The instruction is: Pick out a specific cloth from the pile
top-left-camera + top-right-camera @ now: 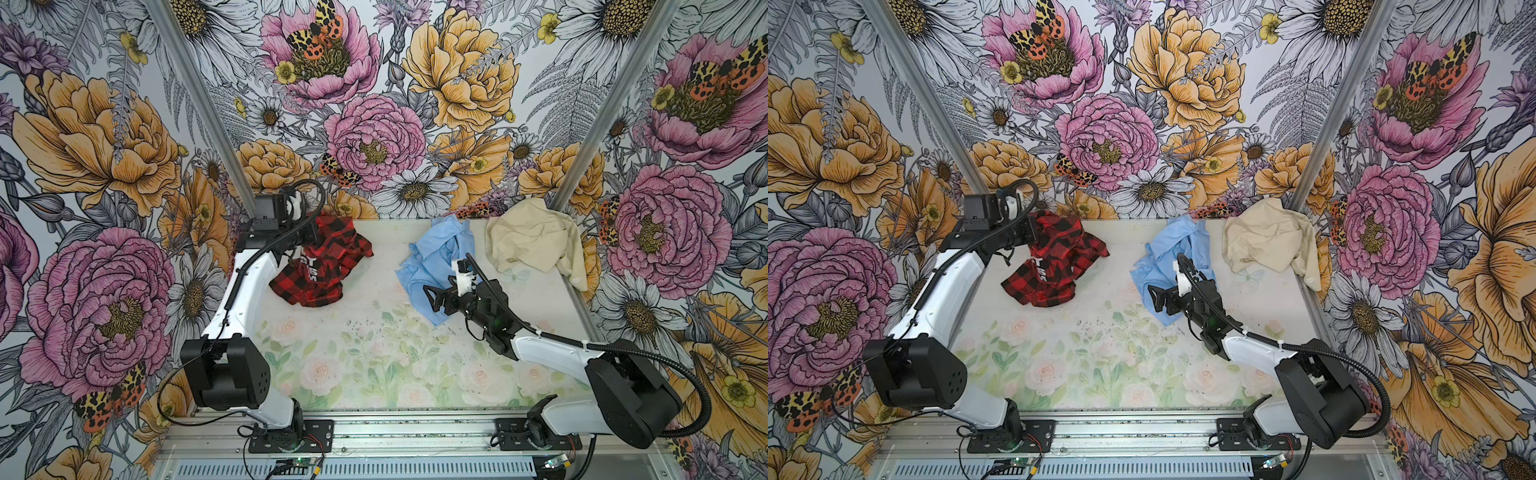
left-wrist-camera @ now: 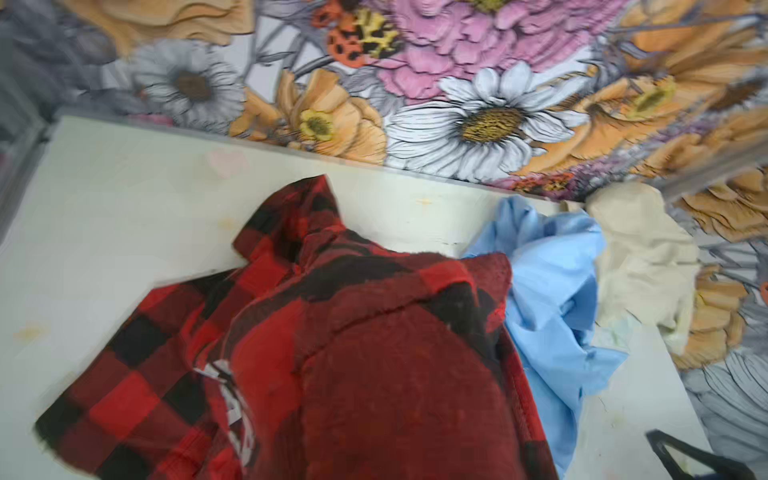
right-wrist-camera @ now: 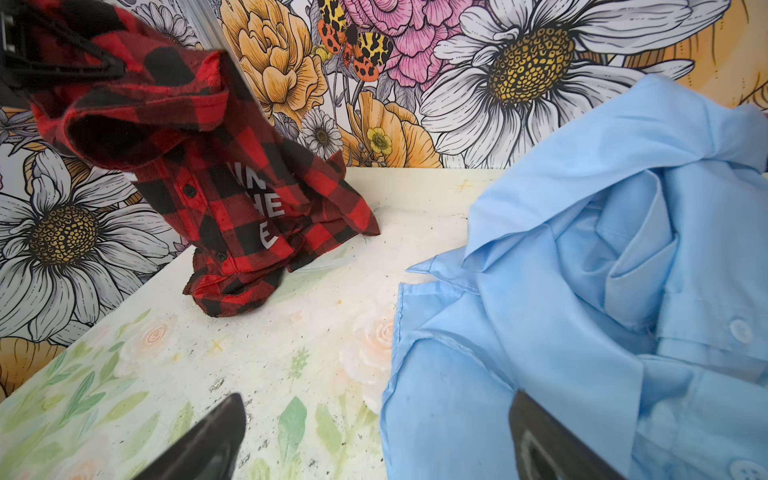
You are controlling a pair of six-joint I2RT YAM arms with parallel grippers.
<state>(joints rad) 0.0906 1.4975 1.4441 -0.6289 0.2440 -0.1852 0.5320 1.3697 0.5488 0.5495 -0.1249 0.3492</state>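
Note:
The cloth (image 1: 324, 266) (image 1: 1054, 266), a red-and-black check garment with white letters on a black patch, hangs at the back left with its lower part resting on the table. My left gripper (image 1: 308, 237) (image 1: 1030, 232) is shut on its upper end; one black finger (image 3: 62, 54) shows against the fabric in the right wrist view. In the left wrist view the cloth (image 2: 291, 332) covers the jaws. It hangs apart from the rest of the pile, the light blue cloth (image 1: 436, 253) (image 3: 602, 270). My right gripper (image 1: 432, 297) (image 3: 376, 415) stands open over that cloth's near edge, holding nothing.
A cream-beige cloth (image 1: 532, 241) (image 2: 640, 253) lies in the back right corner beside the blue one, against a metal post (image 1: 582, 137). The table (image 1: 374, 353) has a faded flower print. Flowered walls close the back and both sides.

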